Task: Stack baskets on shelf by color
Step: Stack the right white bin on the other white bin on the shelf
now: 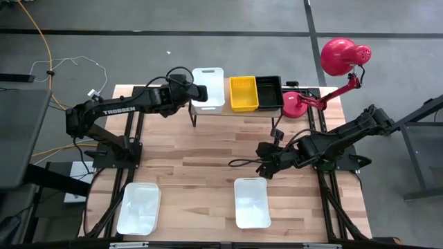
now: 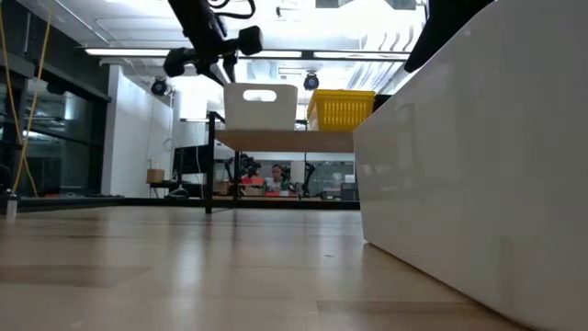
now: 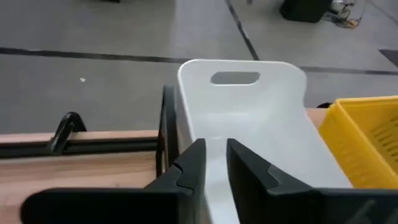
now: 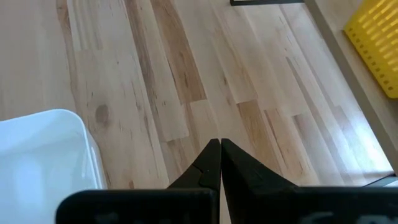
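The left gripper [image 3: 214,163] is up at the low shelf with the light wood top [image 1: 235,112], with its fingers a little apart around the near wall of the white plastic basket [image 1: 208,88] sitting at the shelf's left end. It looks like it is just letting go (a yellow plastic basket [image 1: 243,93] and a black plastic basket [image 1: 269,92] sit beside it). The right gripper [image 4: 219,163], pressed shut and holding nothing, waits over the table. Next, two more white baskets [image 1: 138,207] [image 1: 252,202] down on the big wooden table [image 1: 201,159] need picking up and stacking on the white one.
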`<state>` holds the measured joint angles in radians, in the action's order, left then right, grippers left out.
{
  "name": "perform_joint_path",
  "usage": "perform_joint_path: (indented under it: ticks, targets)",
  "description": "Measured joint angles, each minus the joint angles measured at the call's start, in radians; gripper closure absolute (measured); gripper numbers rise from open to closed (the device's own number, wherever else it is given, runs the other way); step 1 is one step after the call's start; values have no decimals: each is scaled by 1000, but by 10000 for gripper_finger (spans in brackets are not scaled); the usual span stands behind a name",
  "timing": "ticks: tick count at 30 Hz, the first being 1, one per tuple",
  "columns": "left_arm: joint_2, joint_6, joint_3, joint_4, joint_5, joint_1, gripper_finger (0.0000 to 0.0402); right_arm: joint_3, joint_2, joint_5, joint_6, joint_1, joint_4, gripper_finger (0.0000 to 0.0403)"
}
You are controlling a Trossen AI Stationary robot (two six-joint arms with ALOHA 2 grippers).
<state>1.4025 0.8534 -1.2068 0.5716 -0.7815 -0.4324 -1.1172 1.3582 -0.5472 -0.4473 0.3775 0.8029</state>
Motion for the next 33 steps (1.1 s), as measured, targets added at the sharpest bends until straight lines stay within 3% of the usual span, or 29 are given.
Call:
perform_joint_path:
  ticks: [6, 10, 16, 20, 23, 27, 33]
  targets:
    - [0, -67, -2, -61, 20, 0, 296, 0, 0, 0, 1, 0, 0, 403]
    - [-14, -162, -74, -64, 70, -2, 263, 0, 0, 0, 0, 0, 1, 403]
    - [-101, -408, -230, -67, 273, 49, 230, 0, 0, 1, -1, 0, 0, 403]
    - [-192, -615, -212, -69, 362, 190, 229, 0, 0, 3, -1, 0, -6, 403]
    - [-276, -701, -92, -124, 283, 368, 233, 0, 0, 3, 0, 0, -19, 403]
    - [-412, -793, 182, -322, 150, 572, 235, 0, 0, 6, 0, 0, -22, 403]
    - [-623, -848, 666, -736, 96, 725, 235, 0, 0, 48, 38, -4, -61, 403]
